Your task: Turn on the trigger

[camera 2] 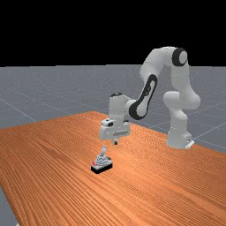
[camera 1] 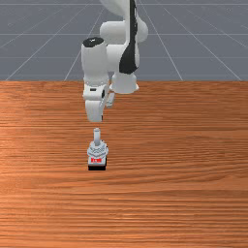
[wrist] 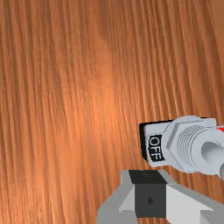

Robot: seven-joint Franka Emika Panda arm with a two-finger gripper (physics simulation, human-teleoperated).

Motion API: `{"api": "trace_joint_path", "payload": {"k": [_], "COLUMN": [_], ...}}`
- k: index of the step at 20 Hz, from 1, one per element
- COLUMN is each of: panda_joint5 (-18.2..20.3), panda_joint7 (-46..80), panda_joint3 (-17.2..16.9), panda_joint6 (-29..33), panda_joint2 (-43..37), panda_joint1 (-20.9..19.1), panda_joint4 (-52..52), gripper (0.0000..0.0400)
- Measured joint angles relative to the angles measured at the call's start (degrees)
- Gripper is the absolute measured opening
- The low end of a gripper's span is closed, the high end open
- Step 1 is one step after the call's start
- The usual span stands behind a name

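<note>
the toggle switch (camera 1: 98, 151) stands upright on the tabletop (camera 1: 179, 193), just left of the middle in the front view, below the end effector (camera 2: 115, 142) and apart from it. its black base (camera 1: 97, 167) is a squat rectangular block, topped by a pale grey plate (wrist: 152, 127). over that sits a faceted, nut-like collar (wrist: 174, 143), then a ridged round neck (wrist: 188, 144), and out of it rises a smooth grey lever (camera 1: 97, 136), rod-shaped. in the far view the lever tips a little toward that view's right, the side where the arm base (camera 2: 178, 132) stands. a red marking (camera 1: 96, 160) is on the face toward the front camera; on the opposite side a black label (wrist: 155, 148) reads "off" in pale letters.

the end effector hangs over the tabletop, close to the switch, on the side nearer the arm base. i cannot tell how far open it is, nor whether it has hold of anything. the arm (camera 2: 152, 66) has rounded, smooth white shells with black bands at its joints.

the tabletop is orange-brown wood with long, fine dark streaks of grain and a soft sheen in the wrist view. past its edge lies a flat grey floor (camera 1: 38, 53) crossed by thin pale lines.
</note>
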Motion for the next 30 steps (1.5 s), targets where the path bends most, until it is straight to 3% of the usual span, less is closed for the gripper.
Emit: {"api": "trace_joint_path", "payload": {"k": [3,11,12,16,23,25,26,28,30], "panda_joint5": [1.6,1.5,4.7,6.6,-1.5,-0.7,1.8,1.4,-1.3], "panda_joint7": [-1.3,-2.2,-3.3,-4.1,2.8,1.8,1.5,0.1,2.3], "panda_joint3": [0.7,1.5,2.8,3.7,-0.6,-0.1,0.7,0.9,-0.5], "panda_joint6": [3.0,-2.1,-4.1,-7.0,-3.6,-2.9,-3.2,-4.7,-1.8], "panda_joint2": [0.0,5.6,6.6,8.3,7.3,5.9,5.4,5.5,4.5], "panda_joint1": [-0.5,-1.0,-2.6,-4.0,0.4,0.0,-0.9,-1.2,0.3], "panda_joint4": [-0.6,8.7,11.0,17.6,15.0,12.8,12.2,12.7,10.4], "gripper": [0.0000,0.0000,0.0000,0.0000,0.0000,0.0000,0.0000,0.0000,0.0000]}}
